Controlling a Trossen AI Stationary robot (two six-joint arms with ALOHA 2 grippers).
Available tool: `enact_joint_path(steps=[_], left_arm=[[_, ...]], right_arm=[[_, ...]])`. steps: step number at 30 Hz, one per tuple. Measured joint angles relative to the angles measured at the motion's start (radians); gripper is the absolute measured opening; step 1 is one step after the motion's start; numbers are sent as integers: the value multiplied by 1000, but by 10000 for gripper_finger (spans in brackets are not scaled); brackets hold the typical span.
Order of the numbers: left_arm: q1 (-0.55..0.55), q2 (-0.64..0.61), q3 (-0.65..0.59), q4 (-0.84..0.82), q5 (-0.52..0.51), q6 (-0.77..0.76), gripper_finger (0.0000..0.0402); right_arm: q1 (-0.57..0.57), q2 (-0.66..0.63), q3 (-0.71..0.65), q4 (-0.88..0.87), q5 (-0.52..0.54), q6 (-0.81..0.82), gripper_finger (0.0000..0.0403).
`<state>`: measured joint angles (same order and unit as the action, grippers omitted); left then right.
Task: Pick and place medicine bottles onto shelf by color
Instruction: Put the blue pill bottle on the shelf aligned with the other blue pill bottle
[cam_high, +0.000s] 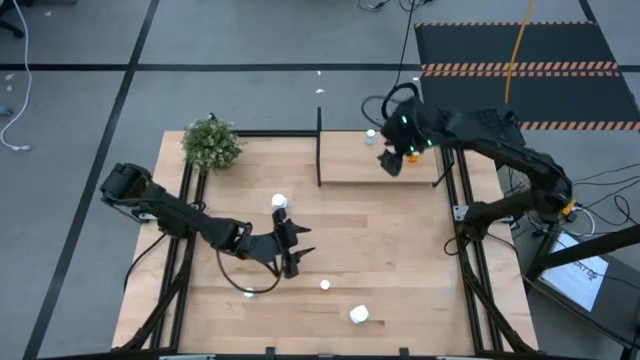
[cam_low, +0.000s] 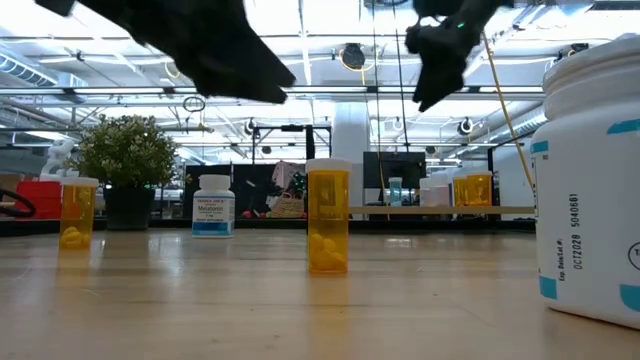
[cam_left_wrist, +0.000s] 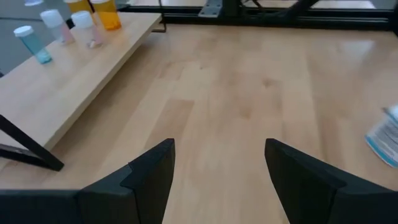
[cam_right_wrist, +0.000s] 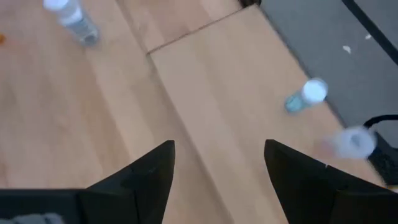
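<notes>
On the wooden bench (cam_high: 400, 260), two dark robot arms work among small medicine bottles. At the far side sits the shelf (cam_high: 375, 172), a light raised board with a thin black post (cam_high: 319, 130) at one corner. The right gripper (cam_high: 392, 162) hangs just above the shelf with its jaws spread and empty; its wrist view shows bare shelf wood between them and a pale-blue bottle (cam_right_wrist: 306, 95) standing near the shelf's far edge. A couple of orange bottles (cam_left_wrist: 107, 14) stand on the shelf as well. The left gripper (cam_high: 291, 262) sits low over the middle of the bench, jaws likewise parted and holding nothing. Near it stands a white-capped bottle (cam_high: 280, 205); nearer the front edge are another small bottle (cam_high: 325, 286) and a larger white bottle (cam_high: 359, 315). The table-level view shows an orange bottle (cam_low: 328, 222) upright at mid-bench with yellow pills settled at its bottom. A green bushy plant (cam_high: 211, 145) sits at the far left corner. These bottles look light, rigid and smooth-sided, so they would likely tip or slide if nudged. The safest hold is probably across the round body just below the cap, with the jaws closing squarely on both sides.
</notes>
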<state>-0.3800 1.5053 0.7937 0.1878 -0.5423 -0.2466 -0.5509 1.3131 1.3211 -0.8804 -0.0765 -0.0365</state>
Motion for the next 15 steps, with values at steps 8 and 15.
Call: enact_joint_path(steps=[8,15], left_arm=[[-96,-77,1,-166,-1,-77,250],[-271,-81,3,-311,35,-227,250]], right_arm=[[278,-252,-283,125,77,226,242],[491,-370,-490,318,111,387,242]])
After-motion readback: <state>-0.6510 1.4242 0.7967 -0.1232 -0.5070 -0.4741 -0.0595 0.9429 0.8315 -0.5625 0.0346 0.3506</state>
